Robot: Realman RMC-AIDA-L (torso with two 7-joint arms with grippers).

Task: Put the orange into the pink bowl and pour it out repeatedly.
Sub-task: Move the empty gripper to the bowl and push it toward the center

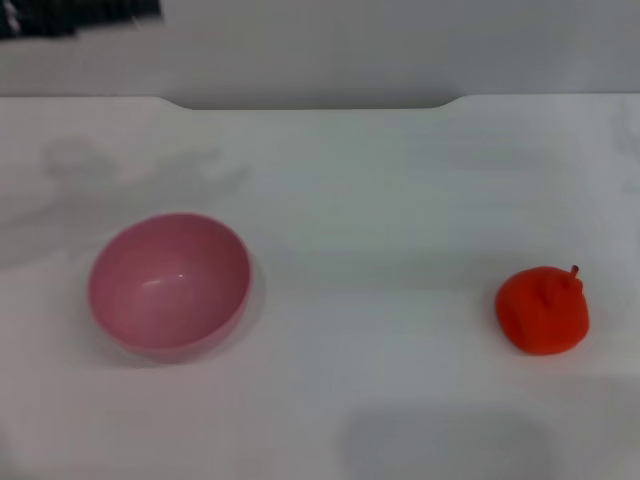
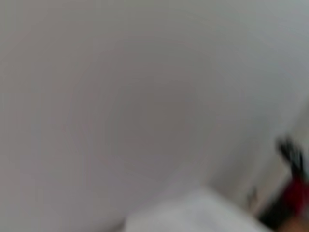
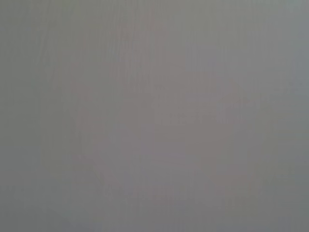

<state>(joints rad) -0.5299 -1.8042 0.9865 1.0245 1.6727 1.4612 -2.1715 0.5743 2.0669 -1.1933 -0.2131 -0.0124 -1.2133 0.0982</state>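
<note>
The pink bowl (image 1: 168, 283) stands upright and empty on the left of the white table. On the right of the table lies the orange (image 1: 543, 309), red-orange and lumpy, its small dark stem pointing up and to the right. A wide stretch of bare tabletop separates the two. Of the two grippers, only the left one shows in the head view. The left wrist view holds a blurred pale surface with a dark and red shape at its lower right edge, and the right wrist view only a plain grey one.
The white table (image 1: 380, 200) ends at a far edge with a shallow notch, and a grey wall rises behind it. The dark left gripper shows at the top left corner. Faint shadows fall on the table behind the bowl.
</note>
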